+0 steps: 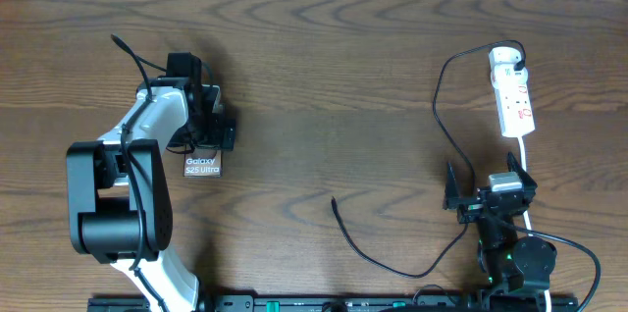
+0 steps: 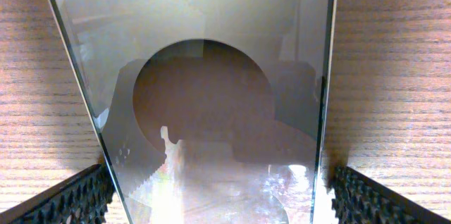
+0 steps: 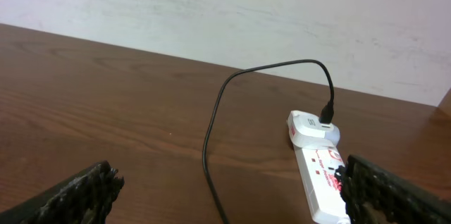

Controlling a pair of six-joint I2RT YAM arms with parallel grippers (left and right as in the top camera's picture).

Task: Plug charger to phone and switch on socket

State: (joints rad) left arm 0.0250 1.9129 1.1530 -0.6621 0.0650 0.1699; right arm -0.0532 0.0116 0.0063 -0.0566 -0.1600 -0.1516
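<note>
Left end effector (image 2: 222,176) straddles the phone (image 1: 203,165) at the bench's (image 1: 324,77) left side; its jaws are wide open and do not press it. Right end effector (image 1: 489,187), jaws wide apart and empty, hovers just below the socket (image 1: 513,96). The charger (image 3: 211,122) is plugged into the socket's far end, its free tip lying mid-bench

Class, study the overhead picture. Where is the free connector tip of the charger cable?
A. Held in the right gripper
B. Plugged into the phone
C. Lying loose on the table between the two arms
C: the connector tip lies on bare table, apart from the phone and the right gripper.
</note>
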